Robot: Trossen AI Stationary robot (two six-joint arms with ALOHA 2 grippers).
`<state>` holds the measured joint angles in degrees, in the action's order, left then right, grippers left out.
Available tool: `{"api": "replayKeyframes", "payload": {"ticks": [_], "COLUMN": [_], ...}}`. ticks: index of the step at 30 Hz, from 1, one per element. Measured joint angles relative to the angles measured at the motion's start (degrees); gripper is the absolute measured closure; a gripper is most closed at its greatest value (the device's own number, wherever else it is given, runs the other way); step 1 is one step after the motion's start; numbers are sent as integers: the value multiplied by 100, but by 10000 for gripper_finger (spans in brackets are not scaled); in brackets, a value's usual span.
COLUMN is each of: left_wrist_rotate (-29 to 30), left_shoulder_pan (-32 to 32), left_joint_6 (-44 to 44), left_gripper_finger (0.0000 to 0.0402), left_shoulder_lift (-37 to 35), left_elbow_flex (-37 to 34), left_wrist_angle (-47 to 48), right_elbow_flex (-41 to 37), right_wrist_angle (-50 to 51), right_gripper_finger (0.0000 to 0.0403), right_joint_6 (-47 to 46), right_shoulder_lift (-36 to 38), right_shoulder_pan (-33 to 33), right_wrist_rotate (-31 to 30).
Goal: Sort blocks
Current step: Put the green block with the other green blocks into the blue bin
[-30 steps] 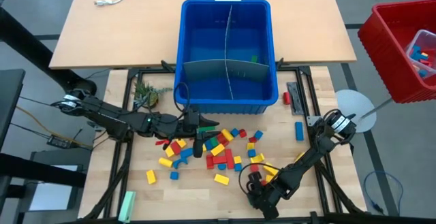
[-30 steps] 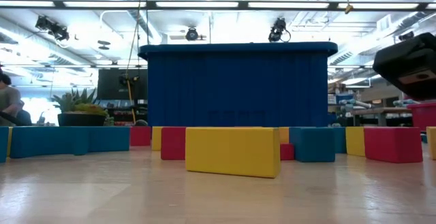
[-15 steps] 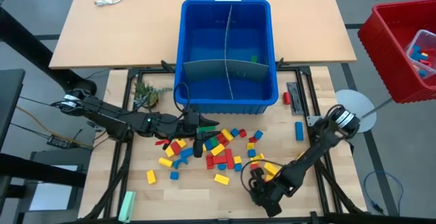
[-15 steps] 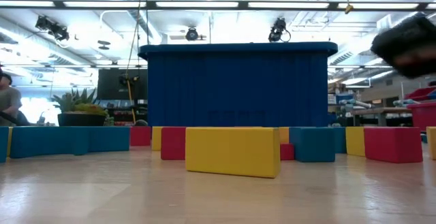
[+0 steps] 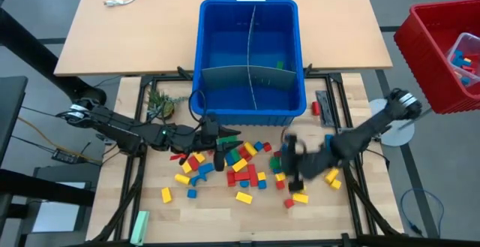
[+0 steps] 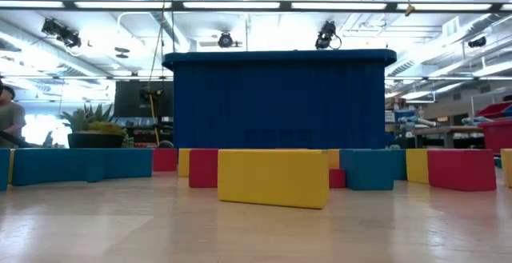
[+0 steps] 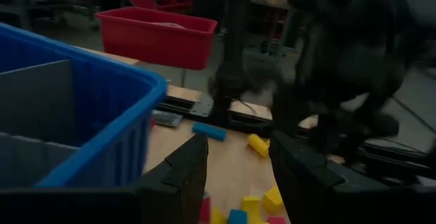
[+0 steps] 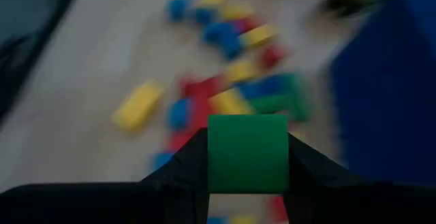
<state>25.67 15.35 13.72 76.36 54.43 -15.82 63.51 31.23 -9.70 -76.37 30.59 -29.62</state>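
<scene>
Green block being held between right fingers, being carried toward blue bin for sorting. Left fingers being kept apart, empty, over pile.

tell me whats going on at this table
Two robot arms are sorting plastic blocks into a divided blue bin. The right gripper is shut on a green block above the scattered pile. The left gripper hovers open over the pile's near-bin edge, holding nothing.

Blue bin mid-table with grey dividers; red crate off right edge; plant near bin; pale green bar.
</scene>
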Motion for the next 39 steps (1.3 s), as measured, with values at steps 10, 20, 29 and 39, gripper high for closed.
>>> {"api": "replayKeyframes", "payload": {"ticks": [10, 20, 29, 39], "left_wrist_rotate": [299, 297, 310, 262], "left_shoulder_pan": [-4, -3, -2, -2], "left_joint_6": [0, 0, -128, -128], "left_gripper_finger": [235, 235, 235, 235], "left_shoulder_lift": [0, 0, 0, 0], "left_elbow_flex": [0, 0, -2, -2], "left_wrist_angle": [-107, -115, -145, -154], "right_elbow_flex": [2, 4, 4, 4], "right_wrist_angle": [-709, -1376, -1988, -2836], "right_gripper_finger": [281, 279, 278, 271], "right_joint_6": [1526, 2072, 2036, 1989], "right_shoulder_lift": [1323, 1159, 320, -560], "right_shoulder_pan": [-2645, -5448, -7036, -7705], "right_wrist_rotate": [-467, 930, 2112, 2477]}}
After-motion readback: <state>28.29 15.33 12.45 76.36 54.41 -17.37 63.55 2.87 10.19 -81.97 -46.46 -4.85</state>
